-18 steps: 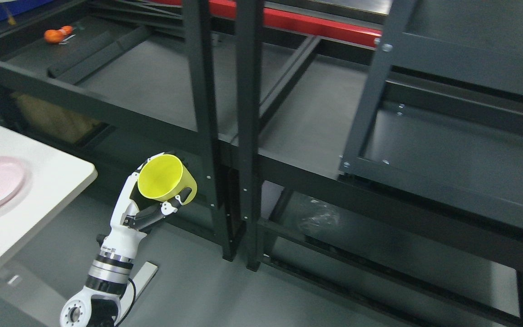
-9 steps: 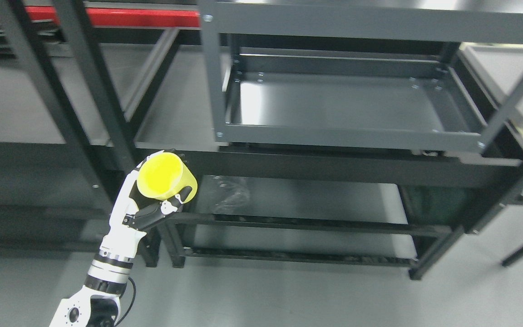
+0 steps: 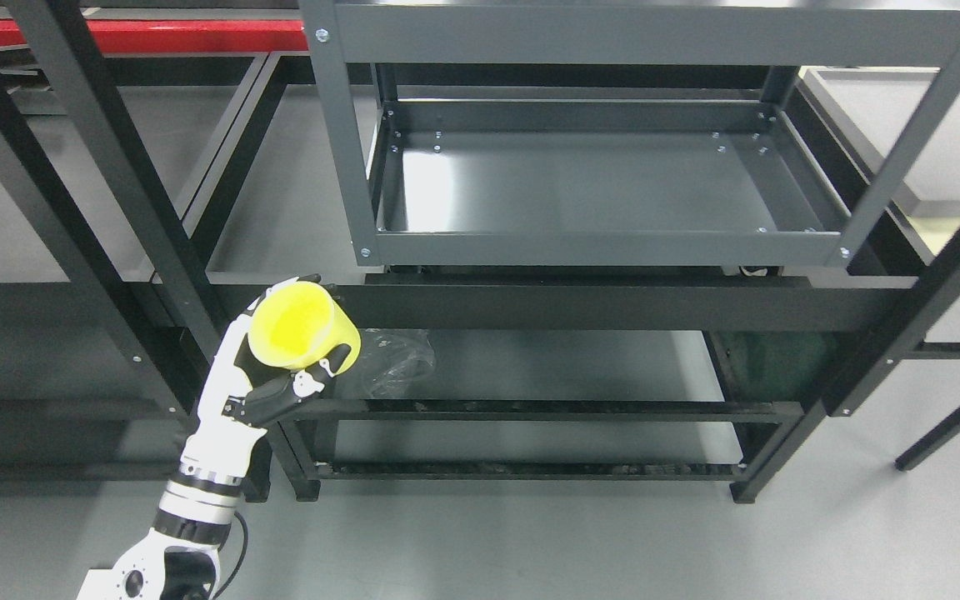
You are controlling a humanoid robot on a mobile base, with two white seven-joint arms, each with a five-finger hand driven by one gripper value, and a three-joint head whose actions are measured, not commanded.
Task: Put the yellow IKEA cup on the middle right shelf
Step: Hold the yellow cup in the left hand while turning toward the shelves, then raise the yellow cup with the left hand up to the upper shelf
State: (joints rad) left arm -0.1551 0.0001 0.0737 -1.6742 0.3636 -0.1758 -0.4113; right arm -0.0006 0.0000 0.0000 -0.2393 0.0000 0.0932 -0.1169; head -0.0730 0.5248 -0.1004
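Fingers (image 3: 313, 385) of left hand (image 3: 259, 379) gripping smooth round yellow cup (image 3: 301, 327), tilted

The left hand (image 3: 267, 375) comes up from the lower left, its white and black fingers (image 3: 313, 382) wrapped around the yellow cup (image 3: 301, 327), which is tilted so its open mouth faces up and toward the camera. The cup is held in front of the dark front rail of the black shelving unit (image 3: 613, 304). Higher up sits a grey shelf tray (image 3: 597, 246) (bolted to grey uprights). A crumpled clear plastic film (image 3: 397, 362) lies on the lower shelf, just right of the cup. A red beam (image 3: 138, 35) runs along the top left.
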